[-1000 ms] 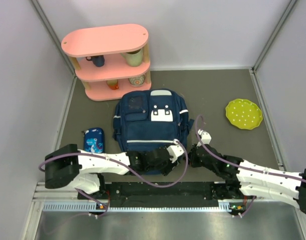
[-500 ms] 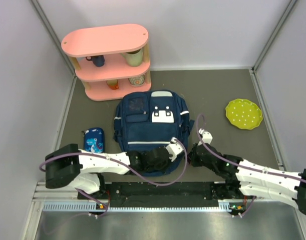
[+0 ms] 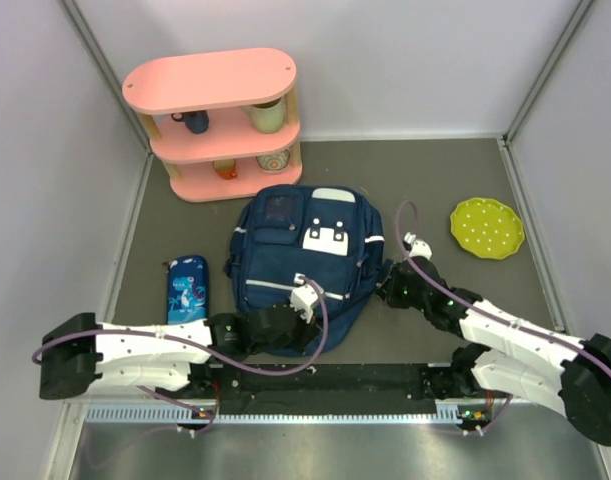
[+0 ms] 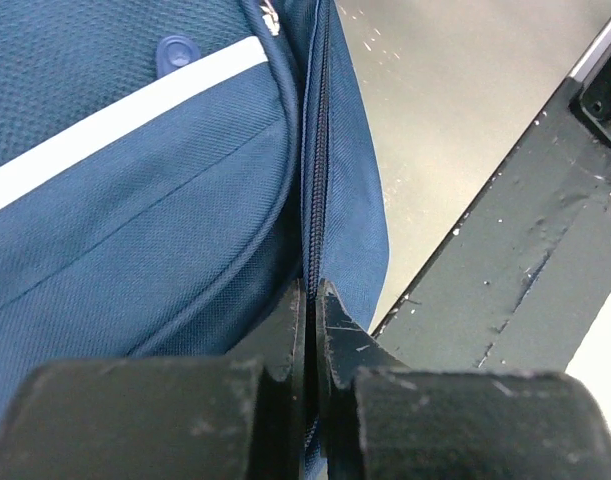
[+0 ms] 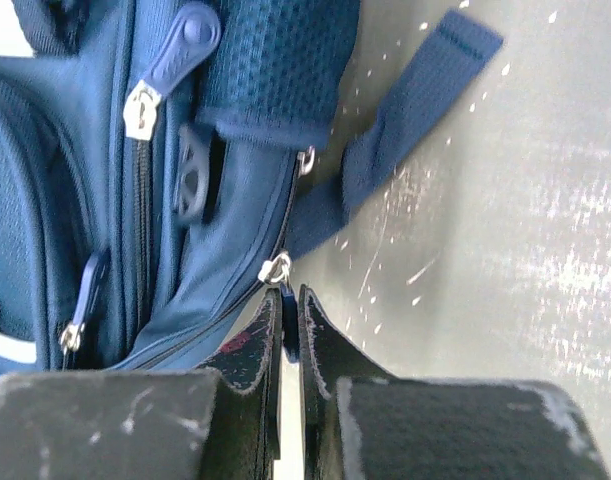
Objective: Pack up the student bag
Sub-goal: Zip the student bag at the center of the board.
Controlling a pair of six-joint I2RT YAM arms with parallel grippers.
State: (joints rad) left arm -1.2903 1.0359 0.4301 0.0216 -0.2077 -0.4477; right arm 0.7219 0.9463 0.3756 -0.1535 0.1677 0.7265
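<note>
The student bag (image 3: 303, 245), a navy backpack with white patches and stripes, lies flat in the middle of the table. My left gripper (image 3: 310, 322) is at the bag's near bottom edge, shut on the fabric along the zipper seam (image 4: 315, 180). My right gripper (image 3: 384, 291) is at the bag's right side, shut on a small blue zipper pull (image 5: 289, 312) with a metal ring above it. That zipper line (image 5: 200, 325) runs away to the left of the right fingers. A loose strap (image 5: 405, 110) lies on the table beside it.
A pink three-tier shelf (image 3: 213, 120) holding cups stands behind the bag. A bright-blue pencil case (image 3: 187, 288) lies left of the bag. A green dotted plate (image 3: 487, 227) sits at the right. The black base rail (image 3: 325, 378) runs close along the near edge.
The left gripper has closed on the bag's bottom edge and its arm has drawn back to the left. The right gripper has moved up along the bag's right side with the zipper pull.
</note>
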